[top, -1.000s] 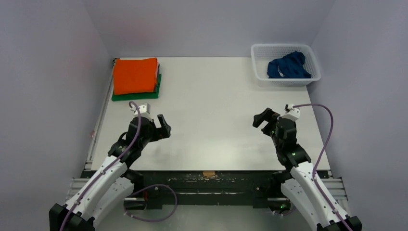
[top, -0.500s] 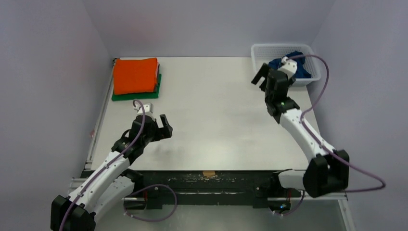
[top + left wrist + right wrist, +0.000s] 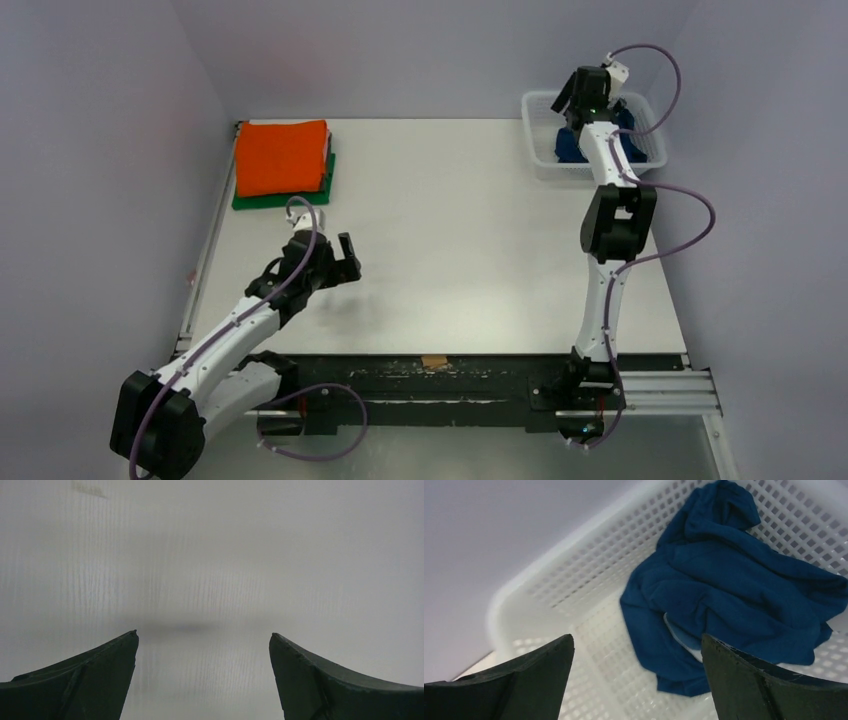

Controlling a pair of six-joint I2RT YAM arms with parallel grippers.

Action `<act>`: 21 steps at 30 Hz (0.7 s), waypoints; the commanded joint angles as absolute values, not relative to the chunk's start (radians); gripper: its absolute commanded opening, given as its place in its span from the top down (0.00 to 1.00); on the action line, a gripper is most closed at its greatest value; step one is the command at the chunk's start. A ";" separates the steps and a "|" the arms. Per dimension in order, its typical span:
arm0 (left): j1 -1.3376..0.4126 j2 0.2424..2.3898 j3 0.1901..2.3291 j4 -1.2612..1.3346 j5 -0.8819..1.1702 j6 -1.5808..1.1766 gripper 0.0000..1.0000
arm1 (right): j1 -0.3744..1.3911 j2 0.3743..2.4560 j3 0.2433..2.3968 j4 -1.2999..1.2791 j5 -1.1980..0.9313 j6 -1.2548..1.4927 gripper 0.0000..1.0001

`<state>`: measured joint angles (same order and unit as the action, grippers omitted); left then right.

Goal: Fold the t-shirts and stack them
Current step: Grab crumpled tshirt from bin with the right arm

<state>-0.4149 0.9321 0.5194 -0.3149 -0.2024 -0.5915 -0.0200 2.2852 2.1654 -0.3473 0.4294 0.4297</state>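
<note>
Sitting at the far-left corner of the worktop (image 3: 450,220) is a folded orange t-shirt (image 3: 281,156), squared off on top of a folded green t-shirt (image 3: 285,201) of which only a strip along the near and right edges shows. Nearer the robot, the left gripper (image 3: 345,262) hovers low over bare surface with its jaws spread wide and nothing between them; its wrist view shows only the grey board past the gripper's two fingers (image 3: 105,680).

Across a broad bare stretch, at the far-right corner, the right arm is stretched out so that the right gripper (image 3: 568,98) hangs above the white mesh basket (image 3: 540,130). Its jaws are likewise wide apart and hold nothing. The navy t-shirt (image 3: 734,585) lies crumpled on the basket floor, bunched into ridges and folds, touching the mesh but not yet touched by the fingers.

That shirt looks light, limp and not slippery. It should drape and stretch out once lifted rather than keep any shape. A raised ridge near the middle of the heap seems the best hold, pinching a thick fold rather than a single layer.

Hazards are the basket's walls, which hem in the approach, and its open mesh, where a fingertip or a trailing hem could catch and drag the light basket along.
</note>
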 commanded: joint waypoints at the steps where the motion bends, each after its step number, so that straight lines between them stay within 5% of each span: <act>1: -0.416 0.955 0.568 -0.257 -0.224 -0.592 0.00 | -0.110 2.421 2.312 -0.426 0.352 0.471 0.06; 14: -0.416 0.973 0.568 -0.246 -0.221 -0.590 0.00 | -0.126 2.600 2.292 -0.453 0.196 0.397 0.17; 17: -0.416 0.974 0.570 -0.248 -0.224 -0.591 0.00 | -0.129 2.588 2.299 -0.444 0.159 0.386 0.37; 21: -0.416 0.963 0.571 -0.257 -0.227 -0.592 0.00 | -0.129 2.523 2.293 -0.420 0.142 0.380 0.85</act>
